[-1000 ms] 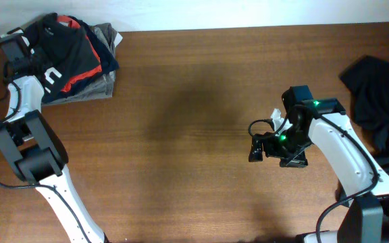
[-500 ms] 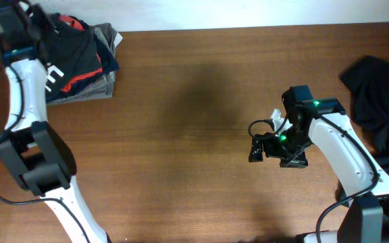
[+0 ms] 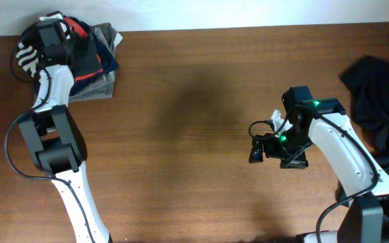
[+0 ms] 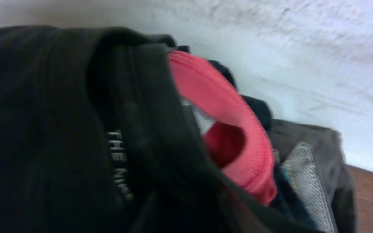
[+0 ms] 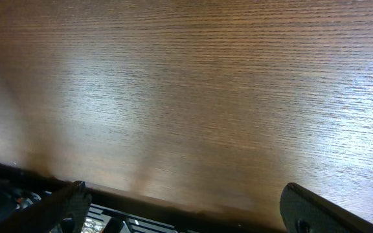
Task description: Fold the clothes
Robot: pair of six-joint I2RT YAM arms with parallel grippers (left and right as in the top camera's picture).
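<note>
A pile of folded clothes point(image 3: 98, 84) lies at the table's far left corner: a grey garment point(image 4: 316, 171) at the bottom and a black garment point(image 3: 80, 54) with a red collar point(image 4: 238, 142) on top. My left gripper point(image 3: 46, 34) is on the pile. Black cloth point(image 4: 57, 129) covers the left and lower part of the left wrist view and hides the fingers. A crumpled dark garment point(image 3: 380, 101) lies at the right edge. My right gripper point(image 3: 255, 148) is open and empty over bare wood point(image 5: 186, 97), left of that garment.
The brown wooden table point(image 3: 181, 135) runs to a white wall along its far edge point(image 4: 290, 39). The right arm's base point(image 3: 370, 216) stands at the lower right.
My left gripper swung up to the far left corner, then came back right onto the pile. The black garment's white print shifted left and the cloth bunched. The right arm has not moved.
</note>
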